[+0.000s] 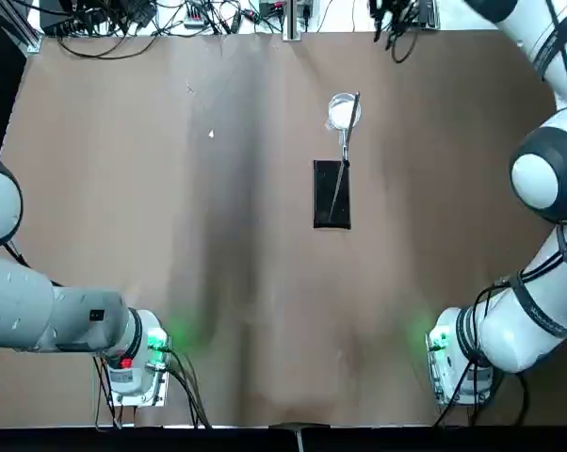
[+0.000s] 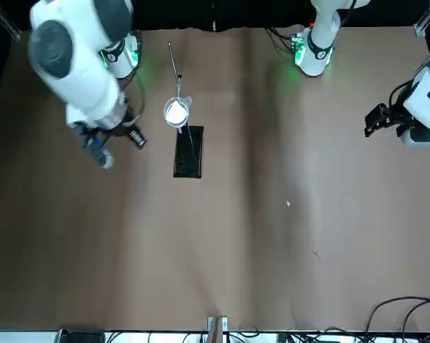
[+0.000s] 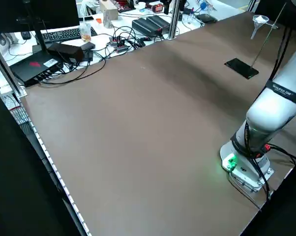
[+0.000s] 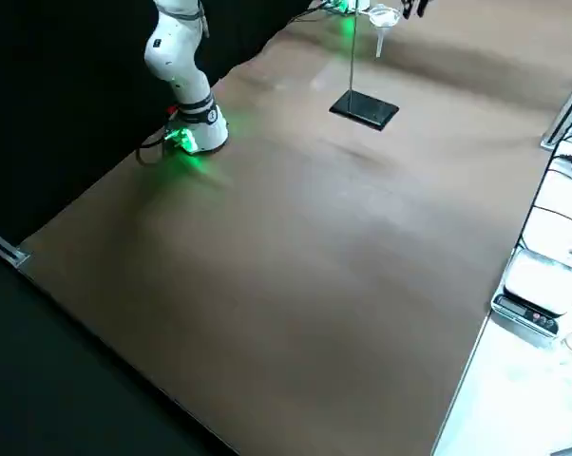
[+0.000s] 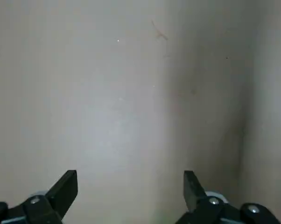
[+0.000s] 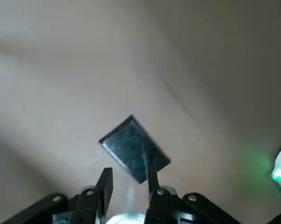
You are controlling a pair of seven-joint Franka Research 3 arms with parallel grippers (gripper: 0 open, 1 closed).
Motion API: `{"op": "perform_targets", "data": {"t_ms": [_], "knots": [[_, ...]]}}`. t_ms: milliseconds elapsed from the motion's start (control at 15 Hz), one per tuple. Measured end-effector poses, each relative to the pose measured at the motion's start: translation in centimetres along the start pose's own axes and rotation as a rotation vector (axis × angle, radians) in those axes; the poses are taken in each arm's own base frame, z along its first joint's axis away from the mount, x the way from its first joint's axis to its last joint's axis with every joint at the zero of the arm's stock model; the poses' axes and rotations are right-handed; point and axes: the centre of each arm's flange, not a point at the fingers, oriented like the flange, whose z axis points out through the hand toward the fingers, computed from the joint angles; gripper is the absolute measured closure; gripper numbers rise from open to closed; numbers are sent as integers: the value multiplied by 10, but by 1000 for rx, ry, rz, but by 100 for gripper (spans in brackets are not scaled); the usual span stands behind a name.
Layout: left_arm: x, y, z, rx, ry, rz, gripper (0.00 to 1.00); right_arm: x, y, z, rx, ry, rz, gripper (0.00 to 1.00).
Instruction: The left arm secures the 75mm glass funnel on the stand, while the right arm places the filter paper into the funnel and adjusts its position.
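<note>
Funnel: on stand, well inside table edges; paper apparently within. Right gripper: nearby, fingers apart, empty. Left gripper: toward left edge, wide, empty. Risk: unbraced funnel tipping if nudged.

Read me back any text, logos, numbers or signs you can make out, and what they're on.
No text reads clearly.
The black band on the left arm bears pale lettering, too small to read.
The black box on the side bench has a white label and red mark, both unreadable.
</note>
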Motion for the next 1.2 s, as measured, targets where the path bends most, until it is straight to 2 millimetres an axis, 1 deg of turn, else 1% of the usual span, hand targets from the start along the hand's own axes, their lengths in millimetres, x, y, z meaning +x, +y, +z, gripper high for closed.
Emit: {"op": "perform_targets", "data": {"t_ms": [200, 267, 533, 667, 800, 933, 1067, 1200], "knots": [[0, 3, 0, 0, 0, 6, 0, 60, 34, -3, -9, -21, -92, 62], [0, 3, 0, 0, 1, 6, 0, 99, 60, -3, -10, -37, -161, 62], [0, 4, 0, 0, 1, 6, 0, 172, 118, 7, -5, -73, -316, 62], [0, 4, 0, 0, 1, 6, 0, 199, 144, 10, 3, -85, -369, 61], [0, 4, 0, 0, 1, 6, 0, 213, 160, 12, 9, -93, -406, 61], [0, 4, 0, 0, 1, 7, 0, 218, 176, 16, 6, -104, -449, 61], [0, 5, 0, 0, 1, 9, 0, 217, 194, 18, 12, -112, -498, 61], [-1, 8, -1, 0, 1, 14, 0, 208, 207, 21, 25, -94, -515, 59]]}}
